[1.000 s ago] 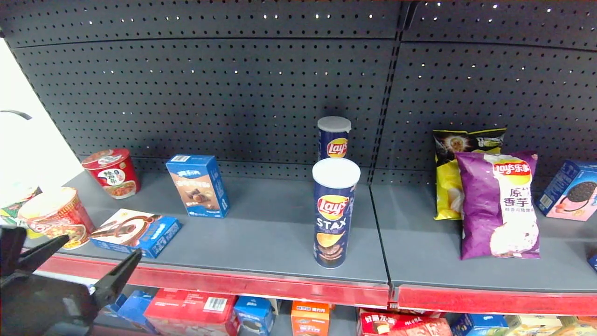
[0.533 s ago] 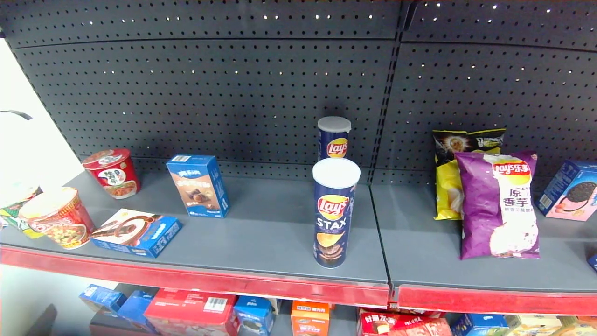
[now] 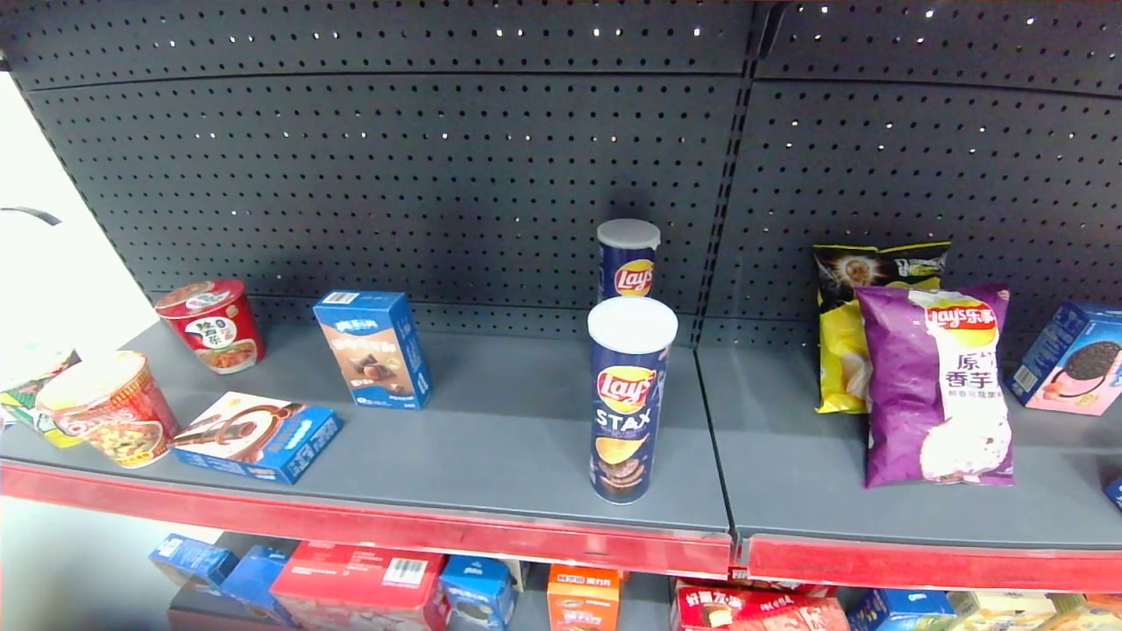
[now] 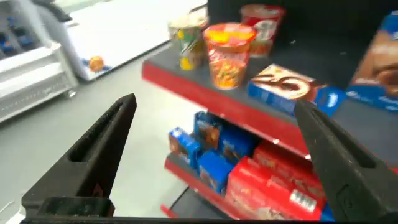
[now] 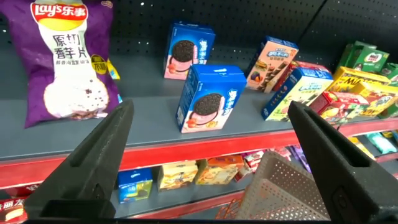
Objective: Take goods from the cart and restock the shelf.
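Note:
The grey shelf (image 3: 508, 438) with a red front edge carries two upright chip cans (image 3: 629, 399), a purple chip bag (image 3: 938, 386), blue snack boxes (image 3: 372, 349) and red noodle cups (image 3: 210, 324). My left gripper (image 4: 214, 104) is open and holds nothing. It hangs in front of the shelf's left end, below the noodle cups (image 4: 229, 53) and a flat blue box (image 4: 292, 90). My right gripper (image 5: 211, 107) is open with nothing between its fingers, facing blue cookie boxes (image 5: 208, 98) at the shelf's right end. A wire cart basket (image 5: 273, 186) lies beneath it.
A lower shelf holds red and blue boxes (image 3: 359, 583). A yellow and black chip bag (image 3: 863, 307) leans on the pegboard back wall (image 3: 438, 175). Bare shelf lies between the blue box and the cans. More coloured boxes (image 5: 348, 87) stand further right.
One second ago my left gripper showed open at the head view's bottom left corner. It has since dropped out of that view. The goods on the shelf have not moved.

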Controlling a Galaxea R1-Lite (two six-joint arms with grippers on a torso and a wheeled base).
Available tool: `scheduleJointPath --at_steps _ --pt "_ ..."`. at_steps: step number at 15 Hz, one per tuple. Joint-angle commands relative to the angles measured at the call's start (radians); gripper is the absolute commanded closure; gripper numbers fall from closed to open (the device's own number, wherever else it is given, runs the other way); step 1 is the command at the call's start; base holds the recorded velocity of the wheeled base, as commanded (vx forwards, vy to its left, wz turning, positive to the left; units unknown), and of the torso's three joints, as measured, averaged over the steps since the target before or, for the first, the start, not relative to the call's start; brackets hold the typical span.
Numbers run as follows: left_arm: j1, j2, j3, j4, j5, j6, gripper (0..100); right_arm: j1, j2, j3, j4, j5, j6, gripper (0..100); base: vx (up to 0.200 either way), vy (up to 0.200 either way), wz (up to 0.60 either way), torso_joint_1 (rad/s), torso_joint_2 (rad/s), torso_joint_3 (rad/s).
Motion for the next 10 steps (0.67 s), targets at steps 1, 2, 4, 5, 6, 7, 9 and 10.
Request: scheduleJointPath --at_steps 1,2,4,5,6,7,9,10 --pt "0.016 -0.258 0.092 0.209 -0.133 -0.019 0 0.000 0.002 -0.008 0.000 -0.002 -0.002 0 0.000 0.000 0.00 0.000 0.00 0.000" --pt "0.016 -0.257 0.094 0.255 -0.138 -0.016 0 -0.001 -0.002 -0.008 -0.002 -0.002 -0.002 0 0.000 0.000 0.00 0.000 0.00 0.000" --pt "0.015 -0.247 0.095 0.252 -0.181 -0.008 0 -0.004 -0.014 -0.008 0.000 -0.002 -0.002 0 0.000 0.000 0.00 0.000 0.00 0.000" --pt "0.015 -0.247 0.095 0.258 -0.228 -0.019 0 -0.004 -0.017 -0.007 0.000 -0.002 -0.002 0 0.000 0.000 0.00 0.000 0.00 0.000" --pt "0.015 -0.246 0.095 0.261 -0.279 -0.033 0 -0.004 -0.017 -0.005 0.000 -0.002 -0.002 0 0.000 0.000 0.00 0.000 0.00 0.000" --pt "0.015 -0.246 0.095 0.269 -0.349 -0.038 0 -0.004 -0.017 -0.002 -0.002 -0.002 -0.002 0 0.000 0.000 0.00 0.000 0.00 0.000" --pt "0.015 -0.246 0.095 0.313 -0.487 0.035 0 -0.006 -0.017 -0.003 -0.002 -0.002 -0.002 0 0.000 0.000 0.00 0.000 0.00 0.000" --pt "0.012 -0.246 0.094 0.313 -0.513 0.068 0 -0.006 -0.020 -0.003 -0.003 -0.002 -0.002 0 0.000 0.000 0.00 0.000 0.00 0.000"
